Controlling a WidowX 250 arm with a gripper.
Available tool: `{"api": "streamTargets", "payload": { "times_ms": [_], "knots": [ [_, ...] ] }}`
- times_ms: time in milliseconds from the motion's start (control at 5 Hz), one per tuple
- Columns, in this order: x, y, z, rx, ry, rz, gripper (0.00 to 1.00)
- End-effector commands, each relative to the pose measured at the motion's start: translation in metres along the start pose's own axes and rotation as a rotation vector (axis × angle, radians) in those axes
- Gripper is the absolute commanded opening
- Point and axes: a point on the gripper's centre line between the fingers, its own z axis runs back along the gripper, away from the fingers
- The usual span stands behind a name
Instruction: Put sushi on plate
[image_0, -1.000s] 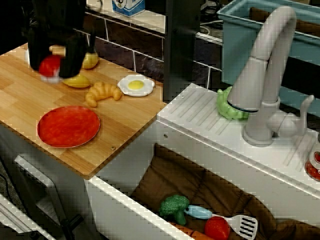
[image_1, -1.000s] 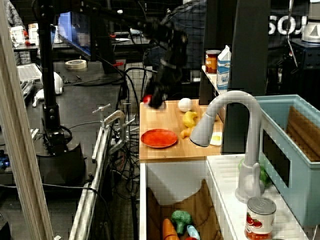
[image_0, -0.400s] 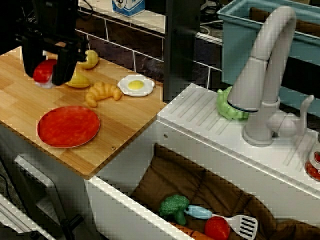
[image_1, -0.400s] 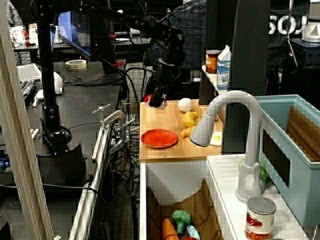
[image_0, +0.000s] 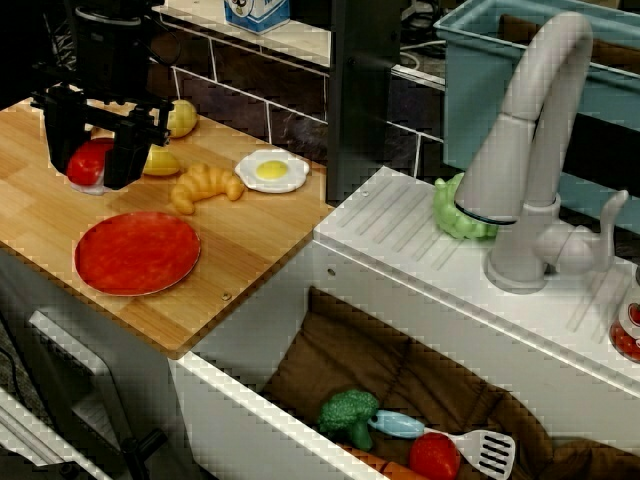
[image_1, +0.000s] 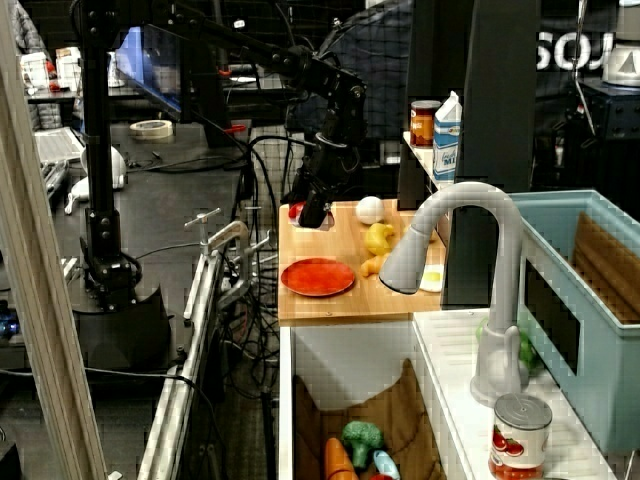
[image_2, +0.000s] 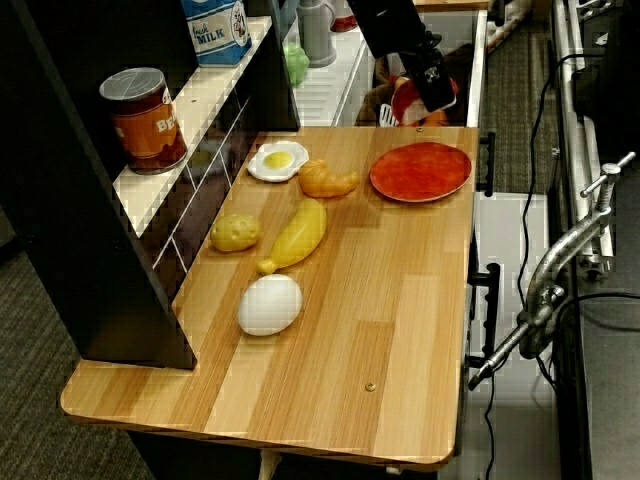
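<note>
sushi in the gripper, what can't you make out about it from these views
- View across the counter: the fingers of the black gripper cover the sides of the red-topped oblong toy sushi; only its red top and white base show.
- Same view: exactly how far it hangs above the wooden counter cannot be told.
- Distant side view: it is a tiny red speck, too small for detail.

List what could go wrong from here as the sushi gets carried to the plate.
1. The gripper holds the sushi only between its fingertips, clear of the plate; a slip would drop it onto the wood.
2. The croissant and banana lie close by; a wide swing might knock them.
</note>
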Motion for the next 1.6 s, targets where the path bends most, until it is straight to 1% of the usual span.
{"api": "streamTargets", "payload": {
  "times_ms": [0,400,600,800,1400],
  "knots": [
    [0.003,0.007,-0.008,0.012,-0.05,0.02,0.0],
    [0.006,0.006,-0.055,0.08,-0.11,0.041,0.0],
    [0.003,0.005,-0.055,0.099,-0.095,0.049,0.97],
    [0.003,0.005,-0.055,0.099,-0.095,0.049,1.0],
    [0.003,0.005,-0.055,0.099,-0.095,0.049,1.0]
  ]
}}
